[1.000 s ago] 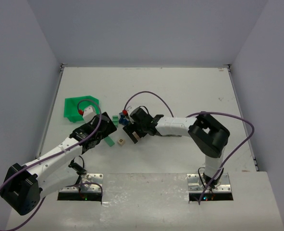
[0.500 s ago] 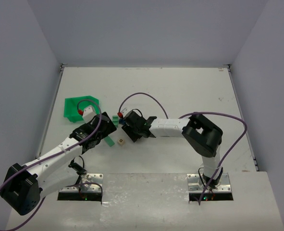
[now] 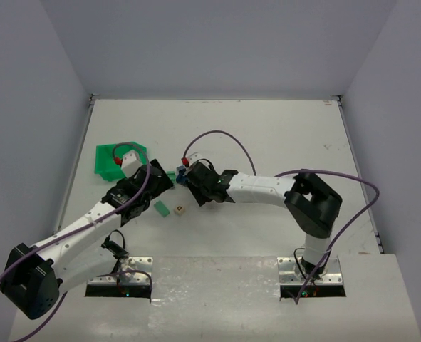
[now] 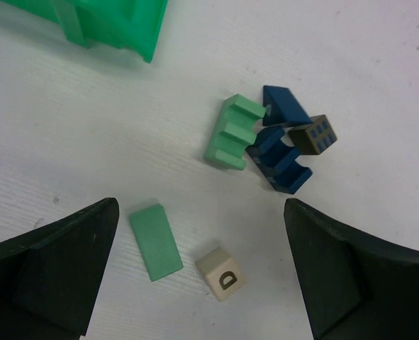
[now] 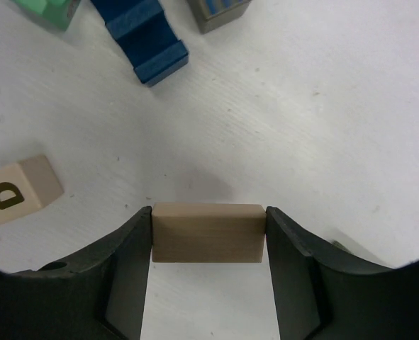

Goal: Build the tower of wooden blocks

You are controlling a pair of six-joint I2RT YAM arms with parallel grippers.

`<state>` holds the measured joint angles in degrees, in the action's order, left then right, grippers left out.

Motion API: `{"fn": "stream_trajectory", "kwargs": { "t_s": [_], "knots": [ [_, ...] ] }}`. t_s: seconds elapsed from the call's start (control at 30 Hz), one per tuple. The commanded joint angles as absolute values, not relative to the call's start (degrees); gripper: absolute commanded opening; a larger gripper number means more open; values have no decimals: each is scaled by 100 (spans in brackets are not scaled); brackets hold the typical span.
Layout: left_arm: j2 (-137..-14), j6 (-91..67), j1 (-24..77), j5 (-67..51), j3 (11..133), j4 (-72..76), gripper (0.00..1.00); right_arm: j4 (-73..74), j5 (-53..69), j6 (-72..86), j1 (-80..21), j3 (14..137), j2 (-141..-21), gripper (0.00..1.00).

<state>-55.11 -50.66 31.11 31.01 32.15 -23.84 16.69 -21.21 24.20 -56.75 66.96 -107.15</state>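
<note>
No wood block tower stands in view; its blocks lie loose on the white table. My right gripper (image 5: 208,234) is shut on a tan block (image 5: 208,231), held a little above the table, with a jaw pressed on each end. My left gripper (image 4: 200,209) hangs open over a flat green block (image 4: 156,242) and a cream cube marked D (image 4: 222,275), touching neither. Beyond them lie a notched green block (image 4: 234,132), a notched blue block (image 4: 280,159), a blue wedge (image 4: 286,106) and a dark cube with blue squares (image 4: 314,134). From above, both grippers (image 3: 157,187) (image 3: 190,184) meet near this cluster.
A green plastic bin (image 3: 114,160) sits to the left of the blocks, close behind the left wrist. The D cube (image 5: 18,190) lies left of the right gripper, and the notched blue block (image 5: 147,39) lies ahead of it.
My right gripper has shut on the tan block and shifted slightly toward the far side. The left gripper drew back a little, uncovering the flat green block.
</note>
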Motion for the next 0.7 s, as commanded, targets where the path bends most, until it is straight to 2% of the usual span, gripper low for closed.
{"fn": "stream_trajectory", "kwargs": {
  "t_s": [0.0,0.2,0.3,0.67],
  "knots": [
    [-5539,-4679,3164,3203,3644,-1640,100,2007,-3102,3116,-5483,6547,-9780,27],
    [-5873,-4277,3155,3111,4051,-1081,100,2306,-3420,4378,-4912,5700,-8821,32],
    [-5985,-4079,3164,3139,4183,-900,100,2386,-3415,4794,-4644,5331,-8450,31],
    [-6070,-3753,3161,3435,4180,-469,100,3123,-3698,5616,-4373,5618,-8806,30]
  ]
}}
